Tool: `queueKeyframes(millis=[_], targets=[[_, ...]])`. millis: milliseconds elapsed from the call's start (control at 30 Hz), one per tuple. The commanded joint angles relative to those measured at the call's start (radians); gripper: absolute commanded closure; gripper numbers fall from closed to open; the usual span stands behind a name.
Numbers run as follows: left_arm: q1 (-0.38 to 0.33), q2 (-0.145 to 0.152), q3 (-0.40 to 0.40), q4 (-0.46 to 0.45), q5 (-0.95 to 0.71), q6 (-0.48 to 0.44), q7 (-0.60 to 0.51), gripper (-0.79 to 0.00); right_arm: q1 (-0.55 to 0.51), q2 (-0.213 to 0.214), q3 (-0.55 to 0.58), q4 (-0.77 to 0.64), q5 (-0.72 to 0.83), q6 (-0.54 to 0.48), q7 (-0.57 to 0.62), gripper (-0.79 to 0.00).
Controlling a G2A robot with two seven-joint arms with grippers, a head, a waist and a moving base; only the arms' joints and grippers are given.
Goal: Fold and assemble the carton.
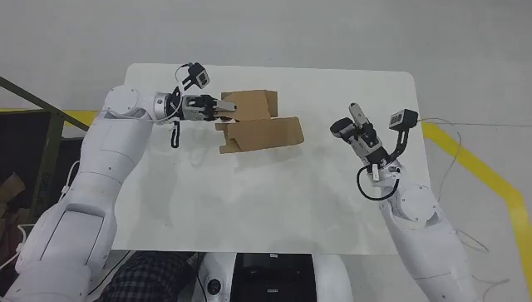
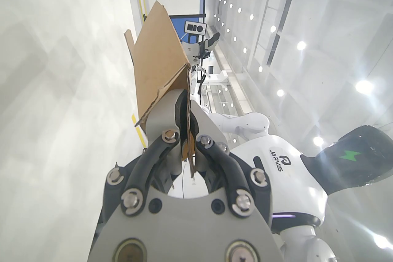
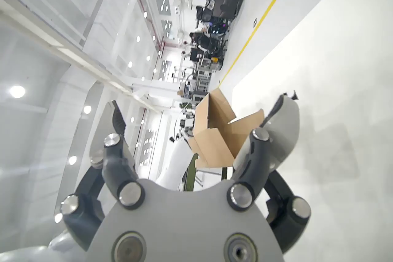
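Note:
A brown cardboard carton (image 1: 259,121), partly folded with flaps spread, is held up in the air above the white table (image 1: 274,210). My left gripper (image 1: 223,107) sits at the carton's left end, shut on one of its flaps. In the left wrist view the flap (image 2: 159,60) is pinched edge-on at my left gripper (image 2: 185,109), and the panel rises beyond it. My right gripper (image 1: 347,124) hovers open to the right of the carton, apart from it. The right wrist view has the carton (image 3: 215,134) some way beyond my open right gripper (image 3: 202,119).
The table's front half and right side are bare white surface. Yellow floor tape (image 1: 478,165) runs past the table's right edge. A dark frame (image 1: 33,136) stands off the table's left side.

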Motion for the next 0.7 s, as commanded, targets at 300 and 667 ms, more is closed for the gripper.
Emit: queueKeyframes(millis=[300, 667], targets=[[-0.004, 0.027, 0.177, -0.125, -0.054, -0.002, 0.002, 0.0, 0.114, 0.007, -0.002, 0.136, 0.297, 0.107, 0.44, -0.785], [-0.026, 0.074, 0.311, -0.223, -0.125, -0.003, 0.002, 0.0, 0.185, -0.005, -0.066, 0.237, 0.443, 0.201, 0.619, -0.785]])
